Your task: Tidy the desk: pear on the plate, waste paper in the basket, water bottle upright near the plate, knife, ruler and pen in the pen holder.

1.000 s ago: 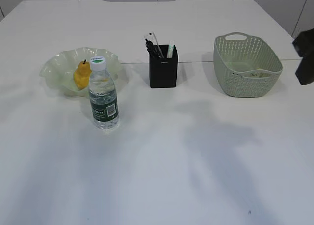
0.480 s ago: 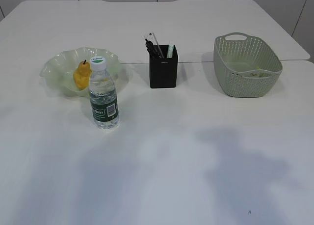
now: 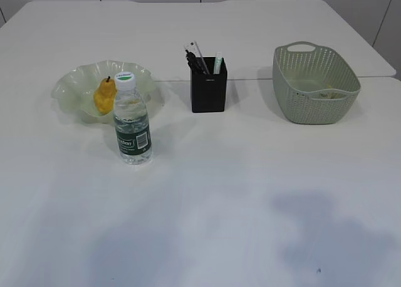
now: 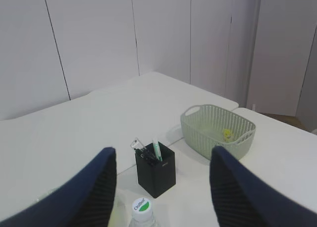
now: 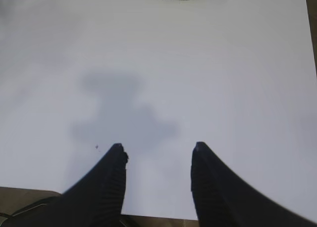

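Since a second earlier, the dark arm at the right edge of the exterior view had left the picture; nothing on the table had shifted. Pear lay on the plate. Water bottle stood upright just in front of the plate. Pen holder stood mid-table with pens and the ruler poking out. Basket sat to the right, a yellow waste paper scrap inside. Left pincer hung spread and empty, high up and short of the bottle. Right pincer was parted, empty, over bare table.
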